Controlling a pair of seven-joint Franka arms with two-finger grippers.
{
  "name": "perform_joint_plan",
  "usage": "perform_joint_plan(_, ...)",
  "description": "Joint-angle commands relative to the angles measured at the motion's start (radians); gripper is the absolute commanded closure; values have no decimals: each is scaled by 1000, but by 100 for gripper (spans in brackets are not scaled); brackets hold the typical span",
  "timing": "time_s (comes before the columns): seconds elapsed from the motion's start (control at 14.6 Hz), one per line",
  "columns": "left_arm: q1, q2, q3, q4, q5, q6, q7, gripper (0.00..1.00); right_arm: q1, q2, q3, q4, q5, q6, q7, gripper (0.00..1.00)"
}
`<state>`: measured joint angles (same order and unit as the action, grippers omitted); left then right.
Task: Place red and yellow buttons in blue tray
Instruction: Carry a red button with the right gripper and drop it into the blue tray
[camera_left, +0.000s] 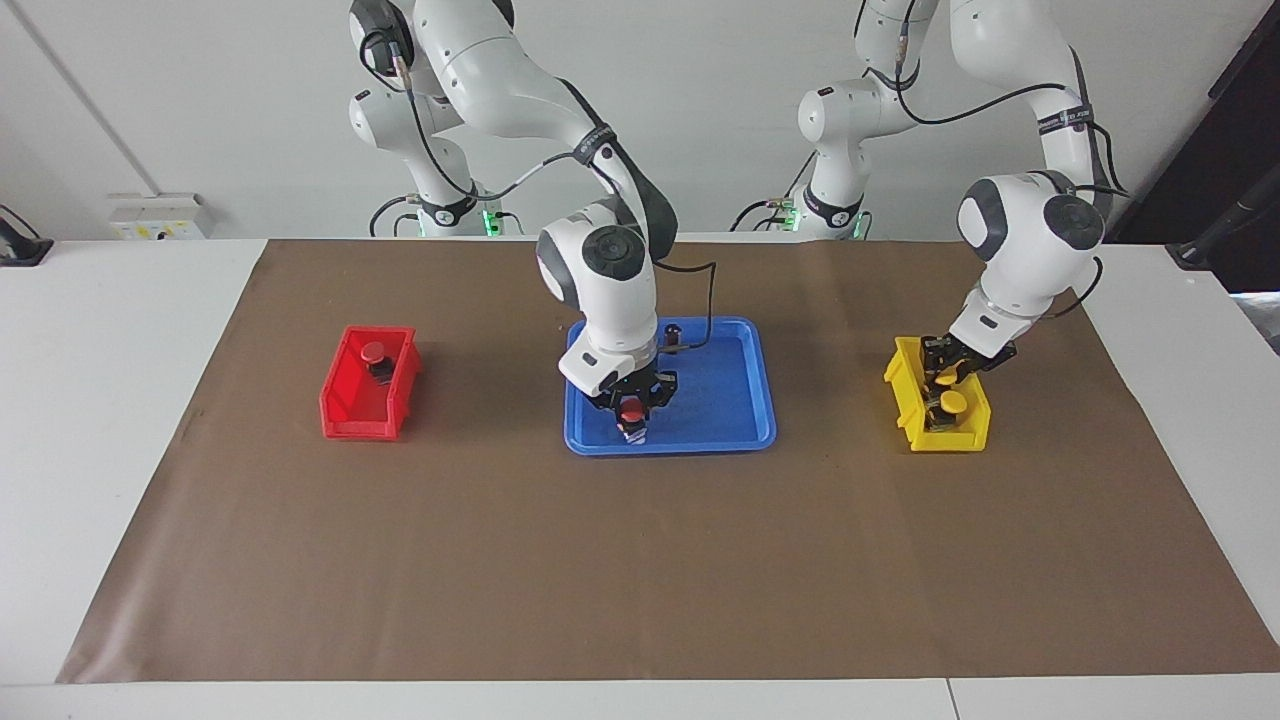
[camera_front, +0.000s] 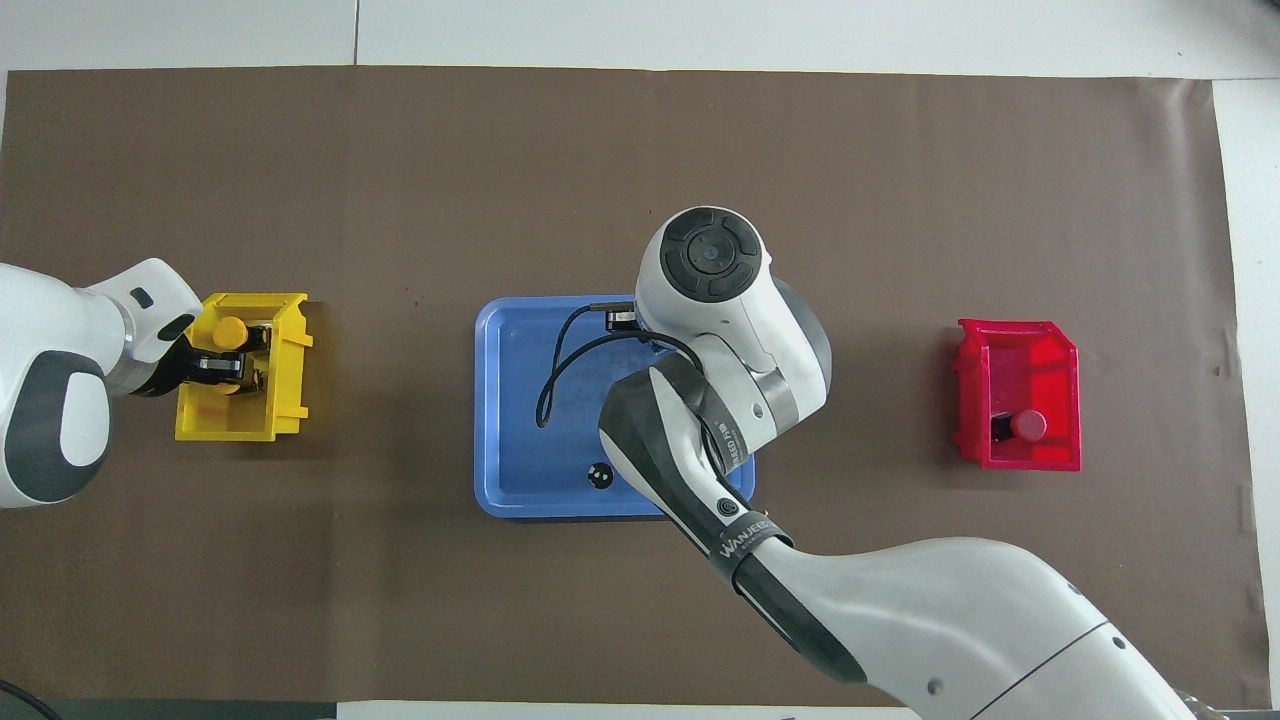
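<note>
My right gripper (camera_left: 631, 412) is shut on a red button (camera_left: 630, 405) and holds it low over the blue tray (camera_left: 745, 438), at the tray's edge farther from the robots. In the overhead view the arm's own wrist hides this gripper. My left gripper (camera_left: 945, 378) reaches down into the yellow bin (camera_left: 912, 405) and is shut on a yellow button (camera_left: 946, 379). A second yellow button (camera_left: 955, 402) lies loose in the same bin, also showing at yellow button (camera_front: 232, 330). Another red button (camera_left: 374, 352) rests in the red bin (camera_left: 355, 420).
A dark cylinder (camera_left: 675, 335) stands in the tray at its edge nearer the robots, seen from above as a dark cylinder (camera_front: 600, 477). The three containers sit in a row on brown paper (camera_left: 640, 560), the red bin toward the right arm's end.
</note>
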<state>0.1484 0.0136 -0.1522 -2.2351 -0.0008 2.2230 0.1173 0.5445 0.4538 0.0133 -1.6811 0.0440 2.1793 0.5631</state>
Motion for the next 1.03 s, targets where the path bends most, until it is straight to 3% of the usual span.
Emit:
perform_joint_plan(0.0,-1,-21,2,-20,13,12,-14,67,3,-47,0,-80,14,43,14,80)
perform_joint_plan(0.07,-1,-20,2,-17,12,11,-14,68,8,-47,0,-80,14,43,21,74)
perform_joint_plan(0.14,0,-20,2,-11,7,-8,-14,68,8,-47,0,-77,16,42,26,52)
perform_joint_plan(0.27,2,-11,2,38,-25,-87,-16,68,3,-44,0,-62,14,36,27,20)
perform_joint_plan(0.34,5,-4,2,76,-54,-142,-14,68,-4,-44,-1,-36,11,21,27,15)
perform_joint_plan(0.62,-12,-20,-1,193,-64,-302,-24,68,-95,-73,-10,132,-10,-197,-38,15)
perform_joint_plan(0.82,-35,-84,-6,291,-62,-478,-48,67,-265,-209,-9,55,-13,-288,-292,15)
perform_joint_plan(0.96,-62,-80,-16,369,-64,-549,-74,67,-381,-303,-9,-62,-13,-317,-473,16)
